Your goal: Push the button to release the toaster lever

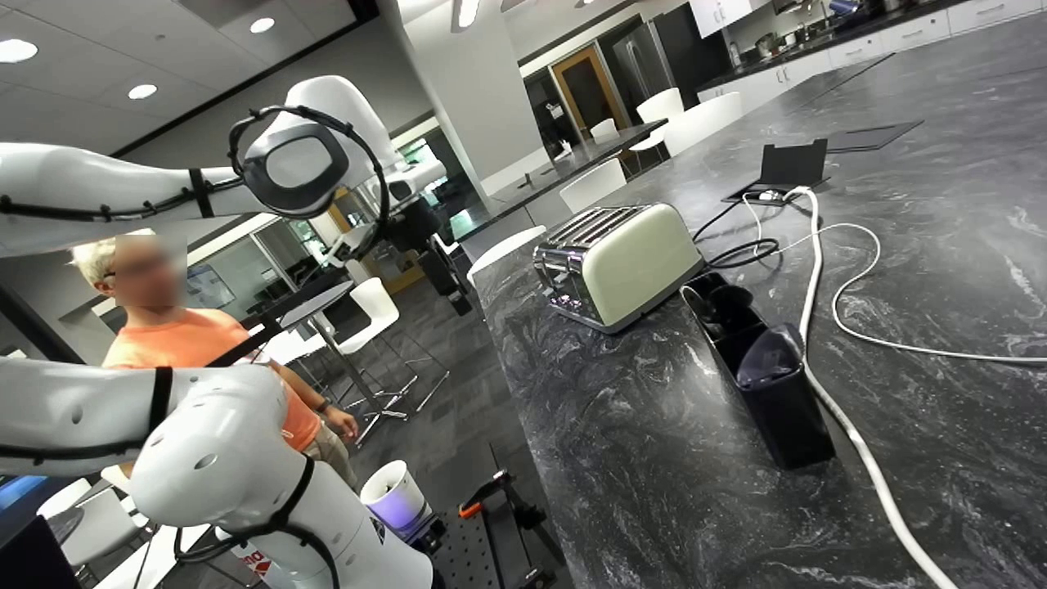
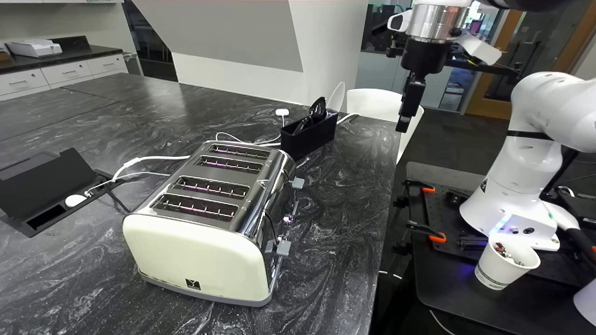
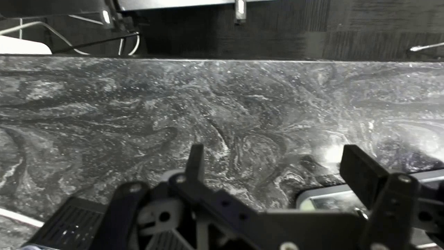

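Toaster [image 2: 209,228] sits on the tabletop [image 2: 337,223], your pincer [image 3: 274,156] hangs clear of it, fingers [image 3: 196,163] apart, and pushing that way you could catch a lever [image 2: 283,247] and miss the button, too small to make out.

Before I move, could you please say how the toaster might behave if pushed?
The toaster probably resists tipping, sitting broad and flat on the counter. Boxy and metal-topped, it may feel fairly heavy. A hard push might slide it; the counter looks smooth.

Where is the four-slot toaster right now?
In an exterior view, the cream four-slot toaster stands left of centre on the dark marbled countertop, with the black utensil holder beyond its far end.
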Controlling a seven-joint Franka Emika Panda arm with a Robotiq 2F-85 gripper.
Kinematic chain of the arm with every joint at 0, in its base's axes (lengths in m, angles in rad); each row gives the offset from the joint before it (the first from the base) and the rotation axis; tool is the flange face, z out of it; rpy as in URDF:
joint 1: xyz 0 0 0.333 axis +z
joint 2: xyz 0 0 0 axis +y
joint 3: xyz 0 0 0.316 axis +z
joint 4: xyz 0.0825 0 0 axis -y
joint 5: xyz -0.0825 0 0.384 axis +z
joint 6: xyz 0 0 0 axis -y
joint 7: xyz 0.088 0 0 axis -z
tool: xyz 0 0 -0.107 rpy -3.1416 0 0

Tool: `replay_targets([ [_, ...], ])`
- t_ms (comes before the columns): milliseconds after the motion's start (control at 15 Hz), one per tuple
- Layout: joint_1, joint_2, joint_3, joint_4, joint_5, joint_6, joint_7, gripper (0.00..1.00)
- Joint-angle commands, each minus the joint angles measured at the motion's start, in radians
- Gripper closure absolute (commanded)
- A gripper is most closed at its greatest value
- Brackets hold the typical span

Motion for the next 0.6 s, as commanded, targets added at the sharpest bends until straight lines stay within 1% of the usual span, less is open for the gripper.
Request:
replay_targets([
  [0, 0.038, 0.06, 0.135, -0.018, 0.067, 0.215, 0.167, 0.0],
  [67, 0.042, 0.098, 0.177, -0.01, 0.073, 0.282, 0.216, 0.0],
  [267, 0.023, 0.223, 0.296, 0.025, 0.032, 0.443, 0.336, 0.0],
  [400, 0.015, 0.301, 0.355, 0.046, -0.008, 0.524, 0.395, 0.0],
  [533, 0.006, 0.372, 0.401, 0.071, -0.073, 0.576, 0.451, 0.0],
])
